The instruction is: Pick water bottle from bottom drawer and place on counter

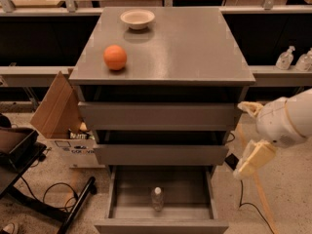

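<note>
Here the gripper [253, 158] hangs at 4 o'clock of the cabinet [161, 116], not touching it; it is wide open. The water bottle [157, 198] stands upright in the pulled-out bottom drawer [122, 199], at 6 o'clock. The counter [195, 48] carries an orange ball [115, 57] at 10 o'clock and a bowl [137, 18] at 12.
</note>
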Robot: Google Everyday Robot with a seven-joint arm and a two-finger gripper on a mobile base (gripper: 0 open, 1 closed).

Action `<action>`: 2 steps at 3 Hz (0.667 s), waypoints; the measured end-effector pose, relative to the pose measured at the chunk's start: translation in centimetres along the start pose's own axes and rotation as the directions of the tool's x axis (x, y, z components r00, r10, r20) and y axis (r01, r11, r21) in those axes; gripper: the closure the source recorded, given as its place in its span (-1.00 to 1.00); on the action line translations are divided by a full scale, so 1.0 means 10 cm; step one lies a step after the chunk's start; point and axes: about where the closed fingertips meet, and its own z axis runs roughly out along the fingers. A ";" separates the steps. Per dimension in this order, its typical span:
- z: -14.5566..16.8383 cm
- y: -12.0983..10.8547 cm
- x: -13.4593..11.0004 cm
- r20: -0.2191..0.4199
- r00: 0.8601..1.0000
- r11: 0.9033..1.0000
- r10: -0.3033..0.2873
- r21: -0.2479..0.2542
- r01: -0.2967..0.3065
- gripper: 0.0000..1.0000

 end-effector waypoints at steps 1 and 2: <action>0.64 -0.02 0.30 0.114 0.993 1.000 -0.013 0.025 0.010 -1.00; 1.13 -0.14 0.52 0.165 0.986 0.996 0.009 0.091 -0.024 -1.00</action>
